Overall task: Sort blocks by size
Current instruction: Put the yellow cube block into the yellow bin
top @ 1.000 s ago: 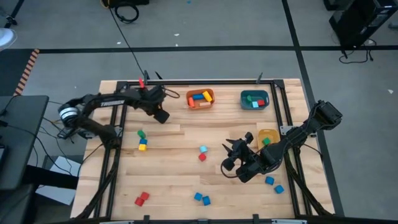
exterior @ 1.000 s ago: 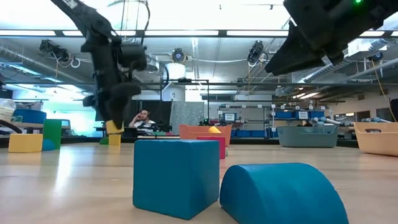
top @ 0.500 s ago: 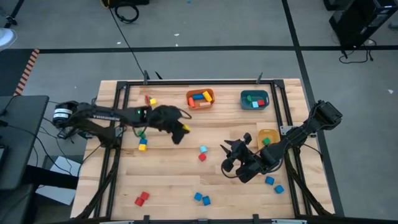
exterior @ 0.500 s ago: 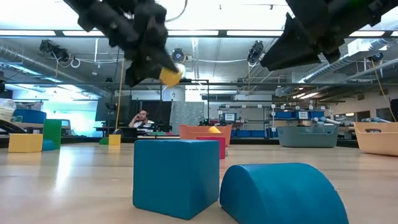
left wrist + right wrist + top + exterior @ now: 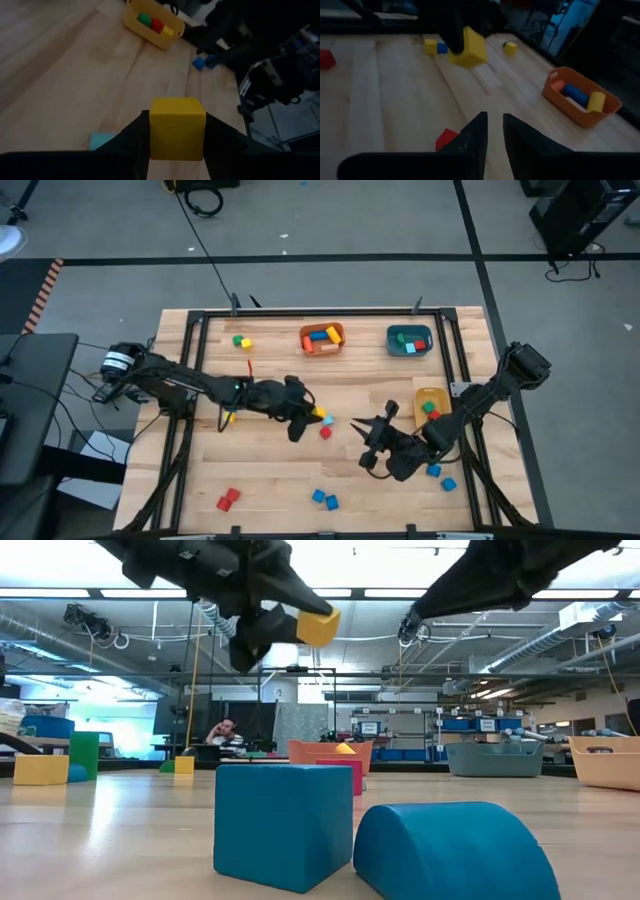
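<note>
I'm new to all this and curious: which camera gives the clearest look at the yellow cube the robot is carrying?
The left wrist view: the yellow cube fills the centre, clamped by the left gripper. Low and right wrist views show it held aloft, partly hidden; the high view, just a speck.

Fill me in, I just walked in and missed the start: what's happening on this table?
The left end effector holds a yellow block in the air over mid-table. The right end effector, nearly closed and empty, hovers near a red block. Other blocks lie scattered; some already sit in the orange bin, teal bin and yellow bin.

Robotics lab: shelving racks point(image 5: 480, 735), ceiling ducts point(image 5: 200, 615).
</note>
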